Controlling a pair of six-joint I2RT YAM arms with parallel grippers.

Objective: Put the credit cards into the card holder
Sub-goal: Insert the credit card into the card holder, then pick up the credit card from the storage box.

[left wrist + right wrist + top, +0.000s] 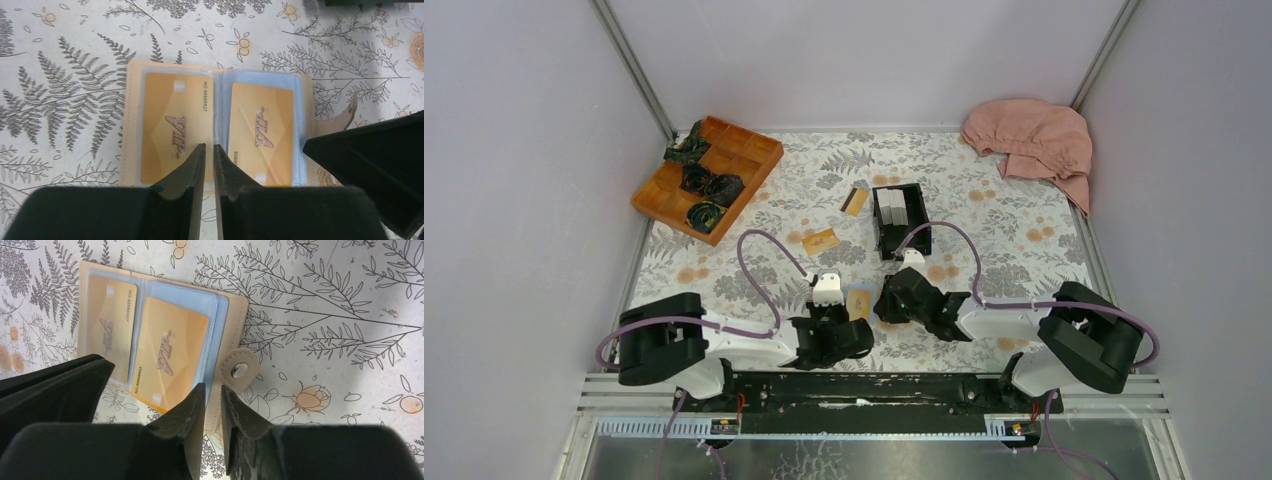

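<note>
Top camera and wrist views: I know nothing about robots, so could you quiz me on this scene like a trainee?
1. True or false: the card holder lies folded shut.
2. In the top view, how many credit cards lie loose on the table, outside the holder? A one, B two, C four.
3. Fill in: both cards inside the holder read ___.
Key: 1 false, it lies open. 2 B. 3 VIP.

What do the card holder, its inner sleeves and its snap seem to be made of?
Card holder: matte beige leather or imitation, judging by its soft tab. Sleeves: clear glossy plastic; cards show through. Snap: shiny metal, probably.
</note>
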